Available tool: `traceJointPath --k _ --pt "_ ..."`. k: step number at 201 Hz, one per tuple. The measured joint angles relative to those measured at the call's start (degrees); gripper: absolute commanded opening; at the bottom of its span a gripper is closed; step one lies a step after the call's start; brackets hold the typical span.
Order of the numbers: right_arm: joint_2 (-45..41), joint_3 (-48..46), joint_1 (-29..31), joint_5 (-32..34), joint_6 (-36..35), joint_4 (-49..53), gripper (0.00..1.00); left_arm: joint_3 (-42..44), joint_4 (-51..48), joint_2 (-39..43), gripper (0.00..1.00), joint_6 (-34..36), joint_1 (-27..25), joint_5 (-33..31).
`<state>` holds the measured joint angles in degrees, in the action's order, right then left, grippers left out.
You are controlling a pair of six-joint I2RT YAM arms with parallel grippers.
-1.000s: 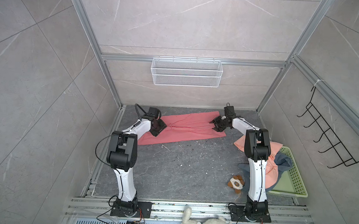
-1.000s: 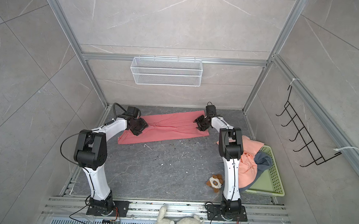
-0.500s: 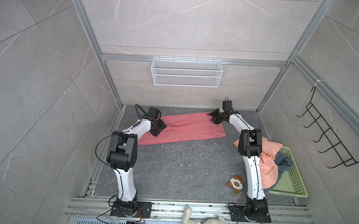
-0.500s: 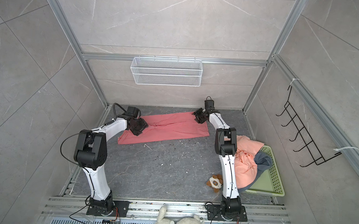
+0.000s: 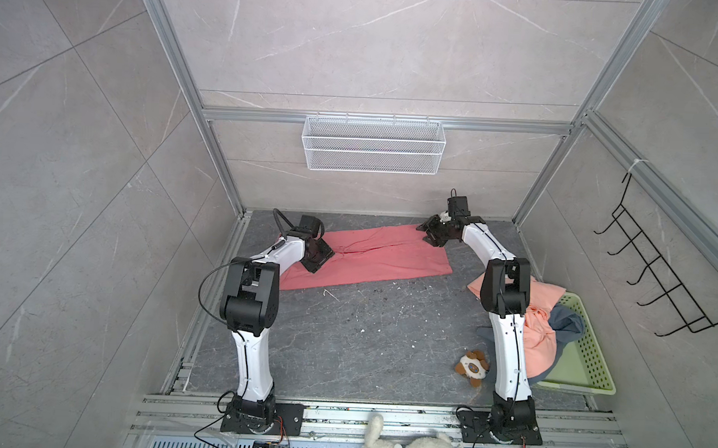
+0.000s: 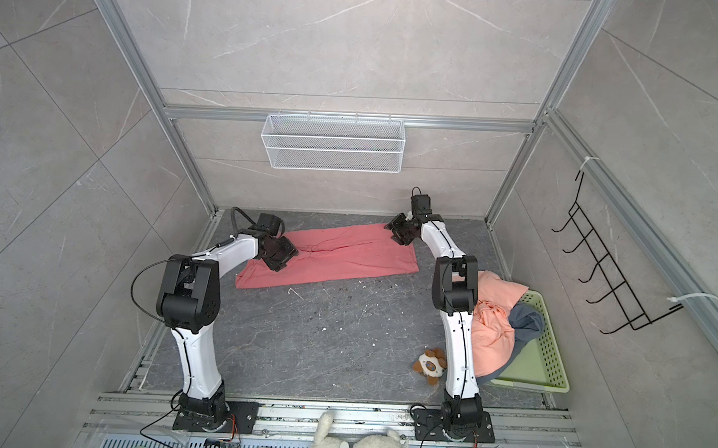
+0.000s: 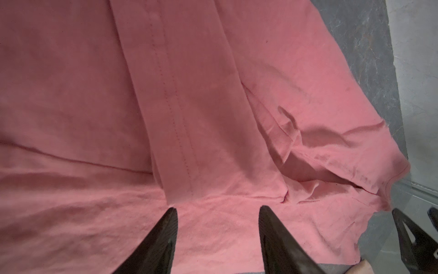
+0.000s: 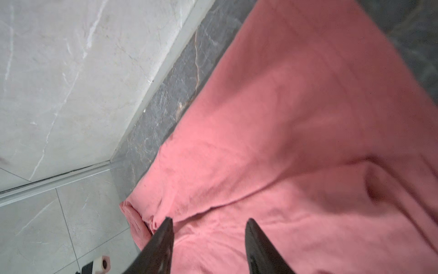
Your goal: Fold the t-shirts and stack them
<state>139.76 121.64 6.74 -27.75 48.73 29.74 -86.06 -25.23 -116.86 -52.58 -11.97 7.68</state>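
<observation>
A coral-red t-shirt (image 5: pixel 383 255) (image 6: pixel 349 253) lies flat as a long folded band across the back of the floor. My left gripper (image 5: pixel 322 259) (image 6: pixel 283 257) rests on its left part. In the left wrist view its jaws (image 7: pixel 216 208) stand open over flat cloth beside a stitched hem. My right gripper (image 5: pixel 429 233) (image 6: pixel 396 231) sits at the shirt's back right corner. Its jaws (image 8: pixel 208 220) are open over the cloth next to a rolled edge. A light peach t-shirt (image 5: pixel 540 328) (image 6: pixel 494 322) and a slate blue-grey one (image 5: pixel 567 321) (image 6: pixel 526 319) lie crumpled at the right.
A pale green perforated basket (image 5: pixel 588 364) (image 6: pixel 553 362) holds part of the crumpled heap behind the right arm. A small brown-and-white plush toy (image 5: pixel 472 366) (image 6: pixel 429 363) lies near that arm's base. The back wall carries a white wire basket (image 5: pixel 373 144), the right wall a black hook rack (image 5: pixel 658 279).
My right gripper has moved from the coral-red shirt's right edge toward the back wall, to its back right corner. The left gripper has stayed in place on the shirt.
</observation>
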Motion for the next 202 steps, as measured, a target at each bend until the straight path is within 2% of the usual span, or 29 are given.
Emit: traceJointPath --k 48,71,97,122,139,169,202 --pt "-12.5 -20.57 0.0 -0.2 -1.42 -4.44 0.51 -3.34 -0.76 -2.99 0.52 -0.09 0.0 -1.16" --pt "-14.82 -27.74 0.0 -0.44 -1.18 -6.8 0.51 -3.19 -1.77 -2.97 0.53 -0.09 0.0 -2.64" --pt "-15.06 -31.28 0.0 -0.42 -0.94 -7.87 0.51 -2.1 -3.13 -2.38 0.5 -0.13 0.0 -4.17" --pt "-15.06 -31.17 0.0 -0.24 -1.22 -8.52 0.51 -0.2 -4.02 -1.14 0.5 -0.13 0.0 -4.72" --pt "-14.93 -29.2 0.0 0.5 -2.43 -8.24 0.51 2.19 -3.82 0.48 0.54 -0.35 0.0 -4.85" --pt "-13.11 -20.65 0.0 0.94 -5.33 -7.74 0.51 7.13 -3.45 4.55 0.6 -1.11 0.02 -5.2" --pt "-8.35 -10.91 0.04 1.18 -6.56 -8.68 0.51 10.6 -2.34 7.54 0.61 -2.47 0.42 -6.12"
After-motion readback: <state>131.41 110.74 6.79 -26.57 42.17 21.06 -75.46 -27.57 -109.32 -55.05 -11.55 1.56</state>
